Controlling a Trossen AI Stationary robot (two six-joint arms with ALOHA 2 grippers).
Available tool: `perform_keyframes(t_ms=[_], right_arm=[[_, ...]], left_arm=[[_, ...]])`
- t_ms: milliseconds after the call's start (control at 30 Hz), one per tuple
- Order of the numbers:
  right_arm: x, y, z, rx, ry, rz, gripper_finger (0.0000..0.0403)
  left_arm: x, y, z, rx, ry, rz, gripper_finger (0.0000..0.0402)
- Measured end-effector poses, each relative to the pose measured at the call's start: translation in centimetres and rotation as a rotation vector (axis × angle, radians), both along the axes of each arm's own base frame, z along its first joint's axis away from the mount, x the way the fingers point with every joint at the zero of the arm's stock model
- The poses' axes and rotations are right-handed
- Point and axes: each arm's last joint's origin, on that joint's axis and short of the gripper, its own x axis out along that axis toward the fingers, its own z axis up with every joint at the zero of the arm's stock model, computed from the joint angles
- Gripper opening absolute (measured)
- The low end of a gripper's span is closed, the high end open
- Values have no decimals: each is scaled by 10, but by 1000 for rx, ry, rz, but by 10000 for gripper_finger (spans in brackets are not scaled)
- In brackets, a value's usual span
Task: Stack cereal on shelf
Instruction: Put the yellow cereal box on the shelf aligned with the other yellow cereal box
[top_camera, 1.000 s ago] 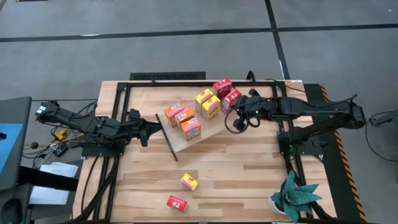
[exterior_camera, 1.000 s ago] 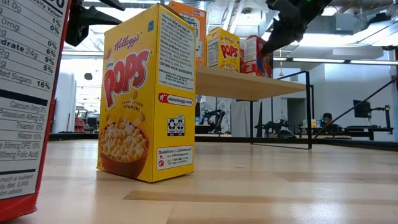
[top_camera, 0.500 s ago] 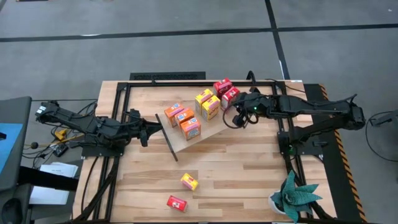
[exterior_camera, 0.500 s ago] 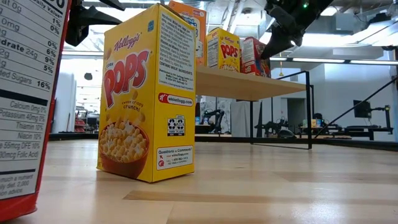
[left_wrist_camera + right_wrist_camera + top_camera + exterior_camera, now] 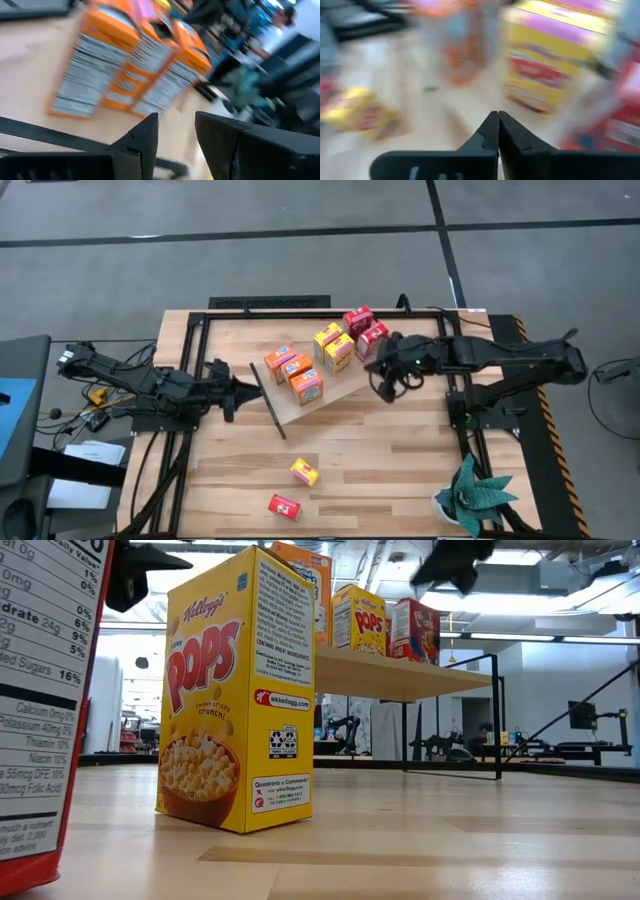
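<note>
- High view is showing the wide light-wood shelf (image 5: 300,408) with thin black rod frames lying across the wooden tabletop (image 5: 380,450); seven small cardboard cereal boxes (image 5: 306,387) in orange, yellow and red are standing on it, while a yellow box (image 5: 305,472) and a red box (image 5: 285,506) are standing on the tabletop, well apart from the shelf.
- My right tool (image 5: 385,382) is hanging just beside the shelf's end, near the red shelf boxes; my right wrist view is showing its fingers (image 5: 491,134) pressed together on nothing.
- My left tool (image 5: 238,392) is waiting at the shelf's other end, fingers (image 5: 145,137) parted and empty.
- I am judging the risk this way: with the right tool this close, a sideways swing could be knocking the red boxes off the edge, or nudging the shelf and toppling the whole row.
- Low view is showing what the overhead cannot: the shelf is raised on its rods, and the yellow box (image 5: 240,690) is standing upright.
- Overhead alone is showing both loose boxes whole and how far my tools must be reaching for them.
</note>
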Motion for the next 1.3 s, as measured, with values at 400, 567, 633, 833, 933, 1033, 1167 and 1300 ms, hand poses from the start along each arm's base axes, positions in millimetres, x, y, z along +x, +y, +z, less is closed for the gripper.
perform_keyframes(t_ms=[400, 567, 633, 833, 933, 1033, 1167, 1300], right_arm=[[8, 72, 17, 147, -140, 321, 108], [21, 95, 8, 191, -155, 341, 181], [29, 104, 2, 203, -156, 342, 207], [51, 126, -14, 237, -110, 351, 243], [64, 137, -15, 230, -95, 361, 236], [79, 146, -19, 197, -48, 351, 222], [98, 156, -30, 151, 64, 326, 205], [120, 165, -37, 157, 128, 301, 199]], left_arm=[[-8, -7, 14, -82, -117, -329, 119], [-14, -5, 18, -70, -147, -321, 119], [-15, -4, 19, -67, -156, -322, 119], [-16, -4, 19, -67, -150, -335, 119], [-16, -5, 18, -67, -148, -367, 119], [-16, -6, 18, -69, -143, -404, 119], [-17, -7, 16, -66, -125, -425, 119], [-17, -7, 15, -62, -114, -428, 119]])
